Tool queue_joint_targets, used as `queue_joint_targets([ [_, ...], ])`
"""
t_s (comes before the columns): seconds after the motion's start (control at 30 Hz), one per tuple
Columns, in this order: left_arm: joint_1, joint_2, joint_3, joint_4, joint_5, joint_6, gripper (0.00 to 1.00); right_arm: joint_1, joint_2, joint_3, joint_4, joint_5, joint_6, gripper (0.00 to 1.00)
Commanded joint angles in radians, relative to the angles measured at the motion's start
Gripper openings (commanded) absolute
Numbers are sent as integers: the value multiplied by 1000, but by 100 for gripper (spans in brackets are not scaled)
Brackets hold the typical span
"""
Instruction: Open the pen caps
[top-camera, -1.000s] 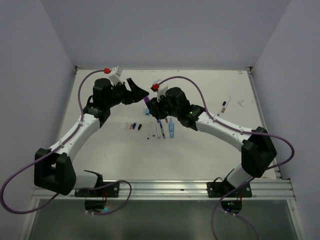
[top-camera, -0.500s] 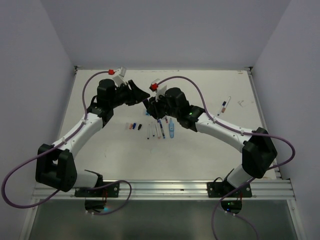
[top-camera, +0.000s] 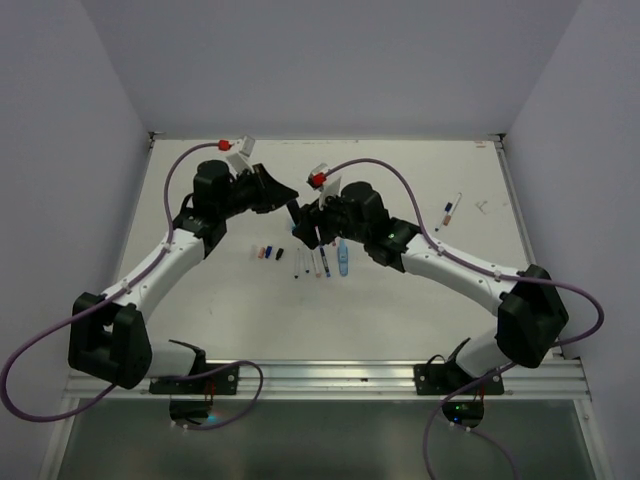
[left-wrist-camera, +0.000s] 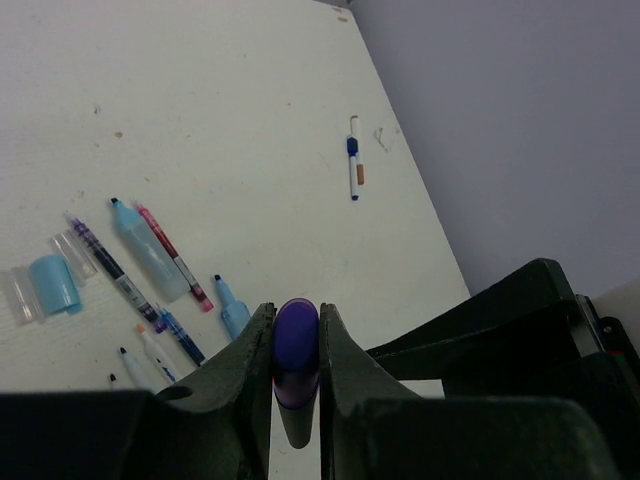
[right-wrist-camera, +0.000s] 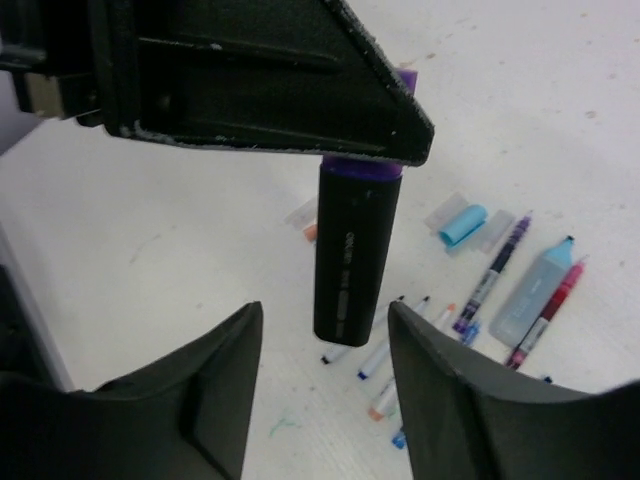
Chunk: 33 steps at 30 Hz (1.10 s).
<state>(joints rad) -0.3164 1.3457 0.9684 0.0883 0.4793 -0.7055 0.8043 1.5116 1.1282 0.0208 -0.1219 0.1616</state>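
left tool (left-wrist-camera: 296, 328) tight on purple cap (left-wrist-camera: 296, 345), right tool (right-wrist-camera: 322, 318) agape astride black marker (right-wrist-camera: 355, 250), pens (right-wrist-camera: 492, 272) beneath

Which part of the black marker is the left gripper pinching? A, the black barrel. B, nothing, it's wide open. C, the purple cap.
C: the left gripper is shut on the purple cap, and the black barrel hangs below it, untouched, between the fingers of the open right gripper.

arms (top-camera: 160, 258): white links, black joints | cables (top-camera: 395, 176): purple loops | wrists: red knob (top-camera: 225, 145), white camera | jaws: black wedges
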Motion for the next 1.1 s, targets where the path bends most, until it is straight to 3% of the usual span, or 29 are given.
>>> queue_joint_targets([
  [0.0, 3, -66, -3, 51, 54, 80, 0, -39, -91, -10, 67, -142, 42, 61],
  [0.13, 8, -108, -16, 59, 114, 159, 0, -96, -97, 7, 71, -304, 72, 73],
  [0.5, 10, -155, -49, 226, 321, 178, 0, -142, -57, 67, 99, -538, 84, 73],
  [0.8, 10, -174, -80, 375, 406, 126, 0, -142, -8, 120, 91, -631, 67, 55],
  [0.97, 10, -181, -97, 458, 415, 95, 0, -143, -10, 101, 82, -667, 62, 34],
  [1.07, 10, -181, -105, 511, 415, 74, 0, -145, -17, 73, 73, -691, 58, 16],
])
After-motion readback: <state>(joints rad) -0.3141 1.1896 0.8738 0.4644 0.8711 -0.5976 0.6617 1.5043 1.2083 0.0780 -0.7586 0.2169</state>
